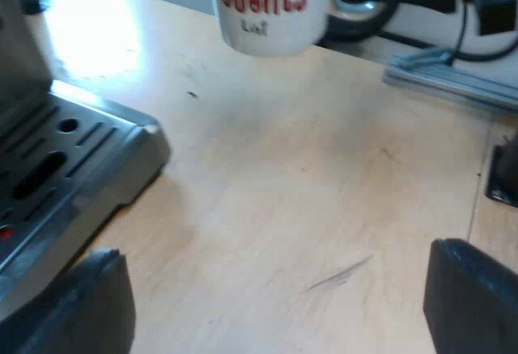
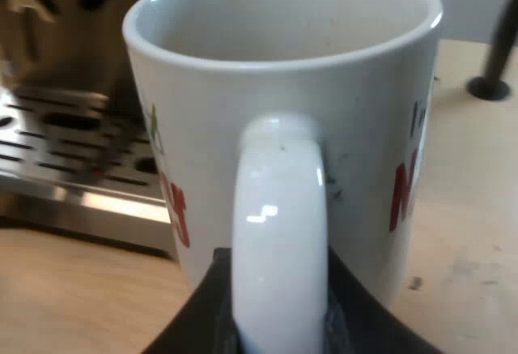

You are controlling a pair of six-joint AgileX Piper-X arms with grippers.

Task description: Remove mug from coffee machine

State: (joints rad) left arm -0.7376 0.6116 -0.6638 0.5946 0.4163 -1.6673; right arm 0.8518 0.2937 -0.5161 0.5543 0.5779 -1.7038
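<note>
**Mug (image 2: pixel 275 111), white ceramic with red lettering, off the drip tray and in my right gripper**

My right gripper (image 2: pixel 279 313) is clamped on the mug's looped white handle, one black finger (image 2: pixel 194 326) pressed to each side of it. The mug stands upright, just beside the espresso machine's slotted metal drip tray (image 2: pixel 65 127) and over the pale wooden table (image 1: pixel 307 176). I cannot tell whether its base touches the wood. My left gripper (image 1: pixel 275 313) hangs low over the table near the corner of the drip tray, its fingers (image 1: pixel 81 313) spread wide with nothing between them. From there, the mug is well away from the tray.
</note>
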